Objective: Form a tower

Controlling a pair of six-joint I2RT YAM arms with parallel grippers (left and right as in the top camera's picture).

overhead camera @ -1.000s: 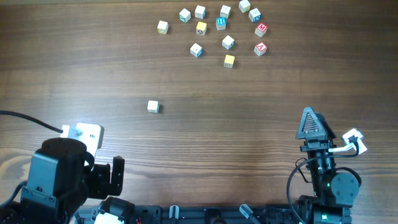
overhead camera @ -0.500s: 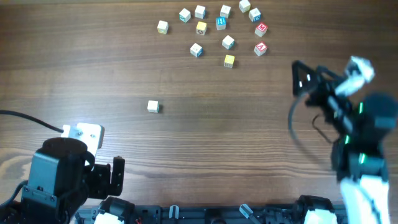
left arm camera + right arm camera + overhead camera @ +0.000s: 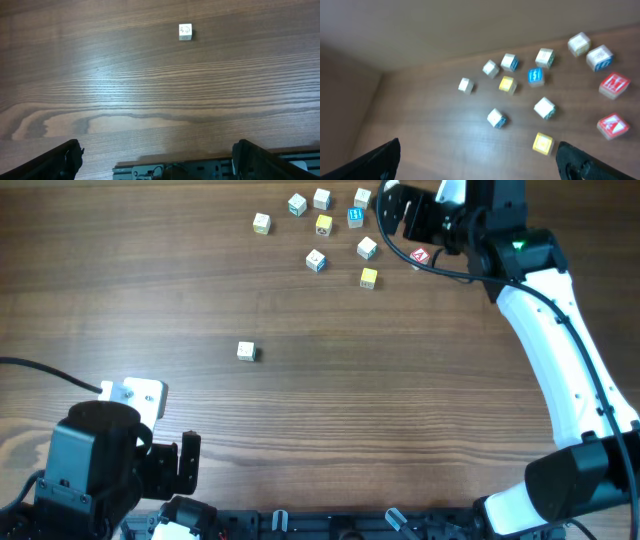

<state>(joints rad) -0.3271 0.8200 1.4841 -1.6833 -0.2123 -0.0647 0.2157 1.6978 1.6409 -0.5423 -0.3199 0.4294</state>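
Thirteen letter cubes [image 3: 545, 107] lie loose at the table's [image 3: 330, 410] 12 o'clock edge, with a fourteenth cube [image 3: 246, 352] alone towards the middle; no tower stands yet. The right gripper [image 3: 393, 212], fingers spread wide and empty, hangs over the cluster's 3 o'clock side, near a red-faced cube [image 3: 614, 85]. The left gripper [image 3: 157, 159], equally spread, rests at 7 o'clock. Such wooden cubes are probably light, stiff and smooth. Each wants a square pinch on two opposite side faces, and any stack will likely topple at a nudge. A second earlier the right arm sat folded at 5 o'clock; the cubes and left arm have not moved.
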